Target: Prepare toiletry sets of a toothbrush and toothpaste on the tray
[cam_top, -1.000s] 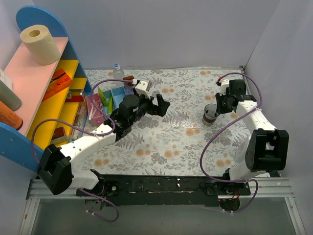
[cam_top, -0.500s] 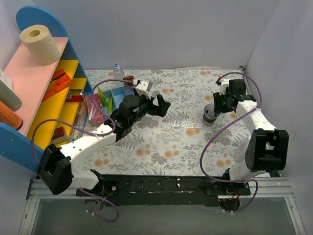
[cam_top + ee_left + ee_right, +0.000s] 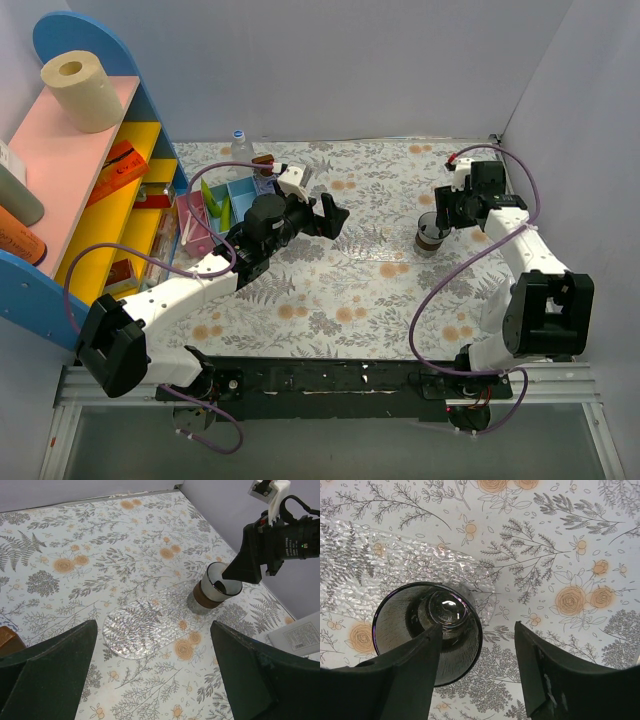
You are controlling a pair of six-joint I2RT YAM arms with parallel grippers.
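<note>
Clear dimpled plastic: the tray (image 3: 145, 630) lies flat on the desk (image 3: 75, 530), long axis running left to right and ending at a dark cup (image 3: 216, 586). The right tool (image 3: 478, 625) straddles the rim of that cup, fingers apart, probably to clear it. The left tool (image 3: 332, 217) hovers open and empty, and the toothpaste (image 3: 214, 199) stands tilted on end in the blue box (image 3: 243, 187).
</note>
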